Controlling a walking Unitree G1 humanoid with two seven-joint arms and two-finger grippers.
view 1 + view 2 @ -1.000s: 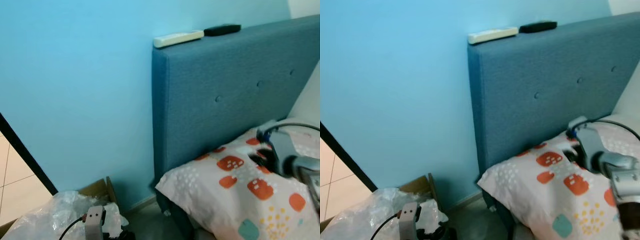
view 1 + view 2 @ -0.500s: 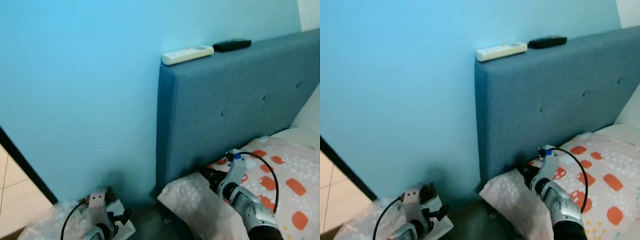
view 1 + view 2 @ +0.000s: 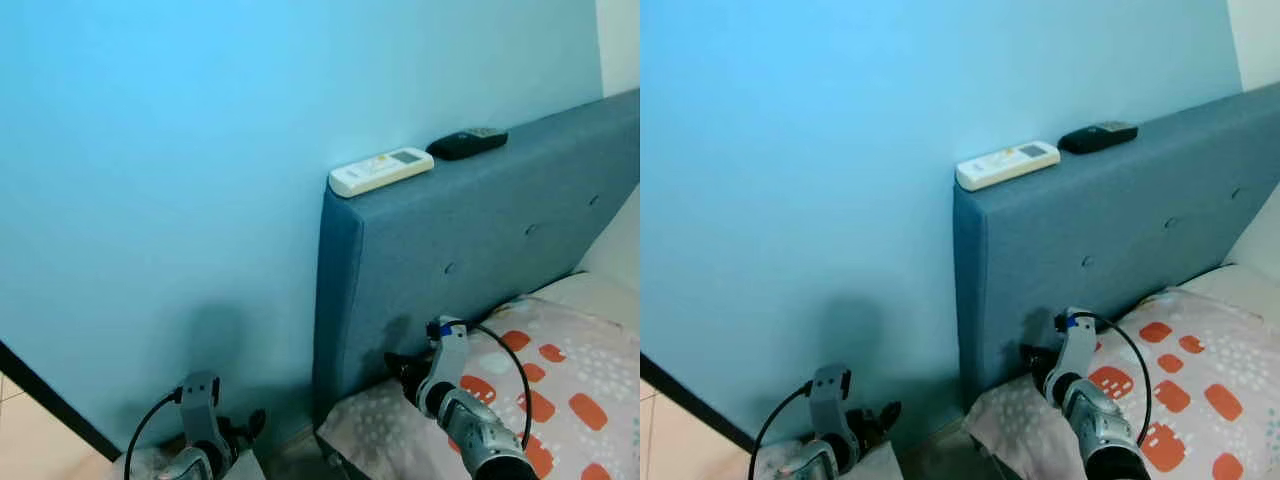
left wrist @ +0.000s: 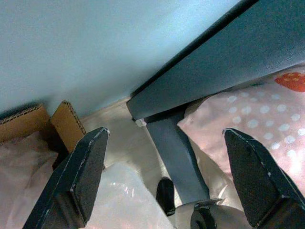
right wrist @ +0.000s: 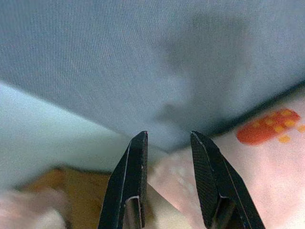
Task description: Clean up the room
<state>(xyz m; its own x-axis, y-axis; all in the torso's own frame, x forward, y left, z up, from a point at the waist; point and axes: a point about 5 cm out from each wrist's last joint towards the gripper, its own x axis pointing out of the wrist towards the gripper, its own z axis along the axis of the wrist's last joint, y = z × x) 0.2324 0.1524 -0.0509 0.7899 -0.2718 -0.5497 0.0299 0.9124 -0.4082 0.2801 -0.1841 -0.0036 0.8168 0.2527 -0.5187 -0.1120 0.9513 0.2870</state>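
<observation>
Just above the right gripper [image 5: 167, 176] a blue upholstered headboard [image 3: 480, 250] is seen, set against a plain light-blue wall [image 3: 160, 180]. The gripper is held low before the headboard's lower corner, its two black fingers [image 5: 131, 181] a little apart with nothing between them. High above it, on the headboard's top edge, a white remote [image 3: 381, 171] is laid near the corner, and a black remote [image 3: 466, 144] is laid just beside it, nearer to the wall corner. Under and to the right of the gripper a pale pillow [image 3: 560, 380] with orange patches (and white dots) is spread against the headboard.

The left gripper [image 4: 167, 176] is held well to the left, low by the wall, its fingers [image 4: 76, 181] spread wide and empty. Beneath it a cardboard box [image 4: 57, 124], crinkled clear plastic [image 4: 119, 200] and a strip of pale floor [image 4: 119, 129] are made out.
</observation>
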